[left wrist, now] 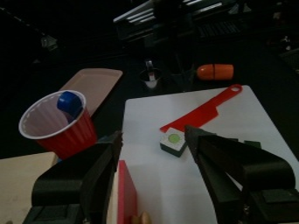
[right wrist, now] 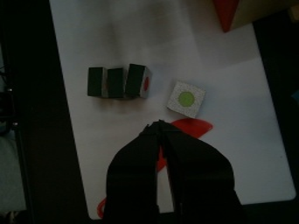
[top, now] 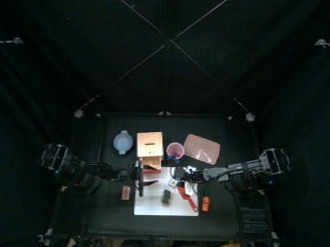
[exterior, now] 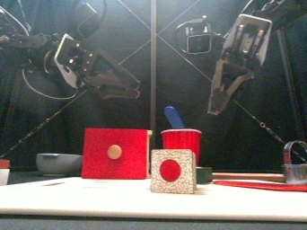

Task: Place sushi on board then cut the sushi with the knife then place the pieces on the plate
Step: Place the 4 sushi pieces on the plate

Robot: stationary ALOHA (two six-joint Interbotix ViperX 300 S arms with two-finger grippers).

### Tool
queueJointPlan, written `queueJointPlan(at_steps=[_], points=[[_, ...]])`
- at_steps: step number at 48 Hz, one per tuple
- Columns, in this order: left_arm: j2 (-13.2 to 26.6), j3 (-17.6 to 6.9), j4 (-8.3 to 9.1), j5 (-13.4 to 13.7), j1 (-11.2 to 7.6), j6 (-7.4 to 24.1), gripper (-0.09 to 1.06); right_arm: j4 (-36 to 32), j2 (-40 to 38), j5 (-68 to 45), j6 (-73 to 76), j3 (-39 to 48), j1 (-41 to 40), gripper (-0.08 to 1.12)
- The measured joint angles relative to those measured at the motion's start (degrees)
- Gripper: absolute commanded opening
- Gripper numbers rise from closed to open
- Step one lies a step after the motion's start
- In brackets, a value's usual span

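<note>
From above, the white cutting board (top: 149, 207) lies at the table's front, with the sushi (top: 165, 196) near its middle. The left gripper (top: 139, 178) and the right gripper (top: 190, 177) hang over the board's back edge, one on each side of the sushi. Behind them stand the blue-grey bowl (top: 123, 142), the wooden box (top: 151, 145), the red cup (top: 176, 150) and the pink tray (top: 202, 147).

At table height, both grippers are well above the table and neither touches anything. A sushi block stands upright on the board, showing a red-centred face.

The left wrist view shows the left jaws spread wide and holding nothing. Ahead of them a loose piece (left wrist: 174, 140) lies on the board, and the red knife (left wrist: 208, 109) lies just past it. The blue knife (left wrist: 68, 103) is in the cup.

The right wrist view shows the right jaws pressed together to a point, with nothing between them. The loose piece is just beyond the tips, and a sushi roll (right wrist: 117, 81) of three blocks lies beside it. The red knife lies flat beneath the jaws, partly hidden.
</note>
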Motion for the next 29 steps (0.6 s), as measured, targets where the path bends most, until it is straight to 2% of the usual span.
queueJointPlan(at_steps=[4, 7, 10, 16, 19, 29], points=[[0.00, -0.09, 0.00, 0.00, 0.00, 0.00, 0.93, 0.09, -0.09, -0.18, 0.00, 0.35, -0.09, 0.34], [0.09, -0.26, 0.00, 0.09, 0.00, 0.00, 0.93, -0.18, -0.09, -0.35, -0.09, 0.35, -0.18, 0.41], [0.00, -0.26, 0.00, 0.09, 0.00, -0.09, 0.93, -0.44, -0.09, -0.35, -0.09, 0.35, -0.18, 0.56], [0.00, -0.53, 0.00, 0.09, 0.00, 0.00, 0.93, -0.18, -0.18, -0.35, 0.00, 0.35, -0.26, 0.96], [0.09, -0.53, 0.00, 0.09, 0.00, 0.00, 0.93, -0.26, -0.35, -0.35, 0.00, 0.35, -0.26, 1.08], [0.00, -0.53, 0.00, 0.09, 0.00, 0.00, 0.93, -2.02, 1.76, -0.35, -0.09, -0.09, -1.14, 1.05]])
